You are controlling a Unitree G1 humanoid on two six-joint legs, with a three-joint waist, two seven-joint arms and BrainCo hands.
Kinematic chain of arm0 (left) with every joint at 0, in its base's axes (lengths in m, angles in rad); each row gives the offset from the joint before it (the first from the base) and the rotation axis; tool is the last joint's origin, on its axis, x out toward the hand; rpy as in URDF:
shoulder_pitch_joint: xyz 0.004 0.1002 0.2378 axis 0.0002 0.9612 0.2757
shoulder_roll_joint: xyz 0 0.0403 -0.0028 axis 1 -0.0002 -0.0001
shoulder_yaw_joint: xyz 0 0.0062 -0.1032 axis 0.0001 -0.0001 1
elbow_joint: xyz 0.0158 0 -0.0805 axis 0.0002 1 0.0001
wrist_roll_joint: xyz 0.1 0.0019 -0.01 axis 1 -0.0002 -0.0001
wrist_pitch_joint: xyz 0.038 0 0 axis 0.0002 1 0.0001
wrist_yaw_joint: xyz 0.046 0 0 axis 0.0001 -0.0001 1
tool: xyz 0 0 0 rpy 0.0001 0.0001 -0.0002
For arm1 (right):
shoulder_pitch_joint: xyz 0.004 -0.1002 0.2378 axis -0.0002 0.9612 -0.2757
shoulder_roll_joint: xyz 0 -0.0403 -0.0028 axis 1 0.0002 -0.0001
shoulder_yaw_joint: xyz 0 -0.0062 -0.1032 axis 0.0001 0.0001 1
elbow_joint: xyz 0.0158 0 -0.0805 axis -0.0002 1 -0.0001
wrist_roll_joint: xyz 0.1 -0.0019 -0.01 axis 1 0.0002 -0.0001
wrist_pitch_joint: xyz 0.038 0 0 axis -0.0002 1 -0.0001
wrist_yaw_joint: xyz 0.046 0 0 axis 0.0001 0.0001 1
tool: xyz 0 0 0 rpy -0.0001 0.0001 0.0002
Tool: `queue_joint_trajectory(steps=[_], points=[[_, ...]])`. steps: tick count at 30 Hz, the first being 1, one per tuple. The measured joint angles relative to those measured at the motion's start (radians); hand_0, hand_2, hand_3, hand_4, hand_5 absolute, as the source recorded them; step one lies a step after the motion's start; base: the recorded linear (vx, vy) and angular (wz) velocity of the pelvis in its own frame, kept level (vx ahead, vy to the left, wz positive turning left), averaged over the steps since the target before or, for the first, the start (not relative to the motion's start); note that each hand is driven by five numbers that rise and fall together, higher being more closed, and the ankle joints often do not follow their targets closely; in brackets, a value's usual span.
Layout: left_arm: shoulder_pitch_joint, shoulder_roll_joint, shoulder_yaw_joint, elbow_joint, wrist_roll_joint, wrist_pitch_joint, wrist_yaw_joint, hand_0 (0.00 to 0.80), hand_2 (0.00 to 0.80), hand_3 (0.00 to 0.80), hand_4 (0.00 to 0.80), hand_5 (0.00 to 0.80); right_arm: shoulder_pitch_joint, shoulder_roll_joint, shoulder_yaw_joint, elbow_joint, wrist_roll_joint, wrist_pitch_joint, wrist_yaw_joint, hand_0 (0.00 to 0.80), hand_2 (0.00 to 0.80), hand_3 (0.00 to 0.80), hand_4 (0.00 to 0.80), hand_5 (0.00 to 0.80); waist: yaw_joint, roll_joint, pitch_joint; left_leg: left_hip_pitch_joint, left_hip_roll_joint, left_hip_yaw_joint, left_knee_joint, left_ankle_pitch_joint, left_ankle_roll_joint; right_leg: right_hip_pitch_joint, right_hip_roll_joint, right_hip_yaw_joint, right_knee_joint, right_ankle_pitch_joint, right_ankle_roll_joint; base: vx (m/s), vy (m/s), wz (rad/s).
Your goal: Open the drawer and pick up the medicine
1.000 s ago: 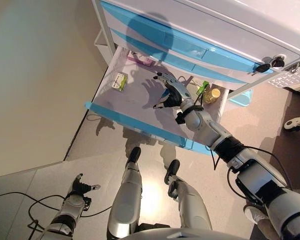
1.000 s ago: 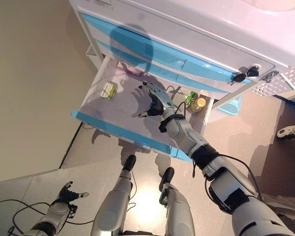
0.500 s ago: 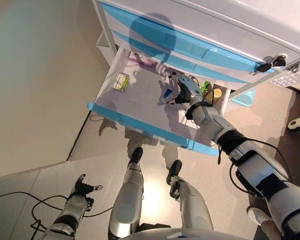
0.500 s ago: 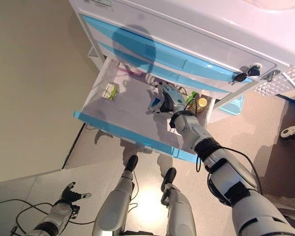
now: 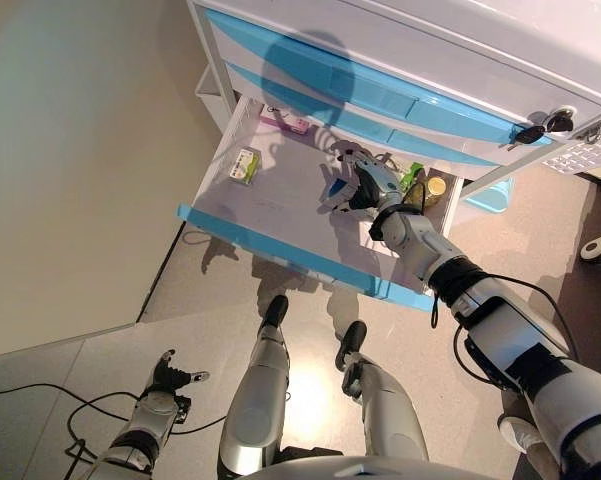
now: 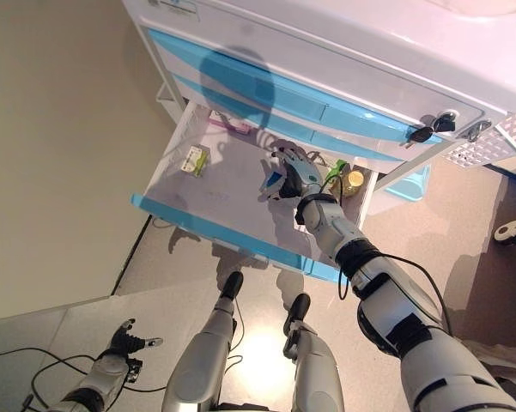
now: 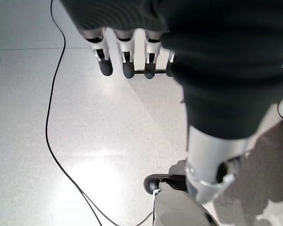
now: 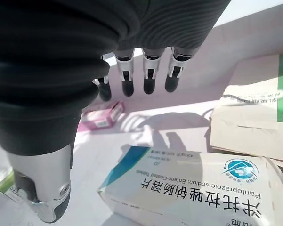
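Note:
The cabinet's lowest drawer (image 5: 280, 247), white with a blue front, stands pulled out. My right hand (image 5: 361, 184) is inside it near the right back, open, with straight fingers (image 8: 149, 71) and the thumb (image 8: 43, 189) held apart. Just below the palm lies a white medicine box with a blue corner (image 8: 193, 188), part of it showing beside the hand (image 6: 275, 180); no finger is curled round it. My left hand (image 5: 167, 377) hangs low over the floor, open and holding nothing (image 7: 125, 60).
The drawer also holds a small green-and-white box (image 5: 243, 164), a pink box (image 5: 285, 122), a green packet (image 5: 408, 177), a yellow-capped bottle (image 5: 431, 188) and a brown carton (image 8: 254, 117). Shut blue drawers and keys (image 5: 540, 127) sit above.
My right hand has moved from the drawer's middle toward its right back and come down over the blue-and-white box. The left hand has stayed low.

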Motion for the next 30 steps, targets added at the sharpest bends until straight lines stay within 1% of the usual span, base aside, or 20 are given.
queue_joint_trajectory(steps=[2,5,13,16,22,30], points=[[-0.001,0.000,-0.003,0.001,0.000,0.000,0.000,0.000,0.000,0.000,0.000,0.000,-0.009,0.011,0.027,0.031,-0.002,-0.001,0.002,0.000,0.000,0.000,0.000,0.000,0.000,0.001,-0.001,0.000,0.000,0.000,0.000,0.000,0.000,-0.001,-0.001,0.001,0.001,0.000,0.000,0.000,0.000,0.00],[-0.001,-0.001,-0.012,0.001,0.000,-0.002,0.000,0.000,0.000,0.000,0.000,0.000,-0.011,0.037,0.031,0.087,-0.019,0.000,0.008,0.000,0.000,0.000,0.000,0.000,0.001,0.007,-0.005,-0.005,-0.002,0.000,0.000,0.001,0.002,-0.006,-0.002,0.001,0.003,-0.001,0.001,0.000,0.000,0.00],[-0.002,-0.008,-0.030,0.005,0.000,-0.003,0.000,0.000,0.000,0.000,0.000,0.000,-0.019,0.074,0.049,0.158,-0.022,0.004,0.014,0.000,0.000,0.000,0.000,0.000,0.006,0.014,-0.011,-0.010,-0.004,-0.001,0.005,0.002,0.002,-0.011,-0.005,0.000,0.008,-0.001,0.002,0.000,0.000,0.00],[-0.004,-0.009,-0.044,0.005,0.000,-0.006,0.000,0.000,0.000,0.000,0.000,0.000,-0.023,0.074,0.066,0.190,-0.047,0.006,0.010,0.000,0.000,0.000,0.000,0.000,0.023,0.017,-0.012,-0.015,-0.004,-0.001,0.009,0.001,0.001,-0.016,-0.005,0.000,0.013,-0.001,0.002,0.000,0.000,0.00],[-0.004,-0.007,-0.047,0.004,-0.001,-0.009,0.000,0.000,0.000,0.000,0.000,0.000,-0.069,0.088,0.074,0.273,-0.117,0.024,0.012,0.000,0.000,0.000,0.000,0.000,0.028,0.017,-0.012,-0.024,-0.008,-0.004,0.009,0.007,-0.001,-0.027,-0.010,0.000,0.023,-0.002,0.002,0.000,0.000,0.00],[-0.005,-0.008,-0.054,-0.004,-0.031,-0.010,0.000,0.000,0.000,0.000,0.000,0.000,-0.103,0.091,0.073,0.331,-0.126,0.039,-0.004,0.000,0.000,0.000,0.000,0.000,0.032,0.025,-0.012,-0.041,-0.009,-0.009,0.010,0.012,-0.003,-0.044,-0.010,-0.004,0.028,-0.002,0.003,-0.001,0.001,0.01]])
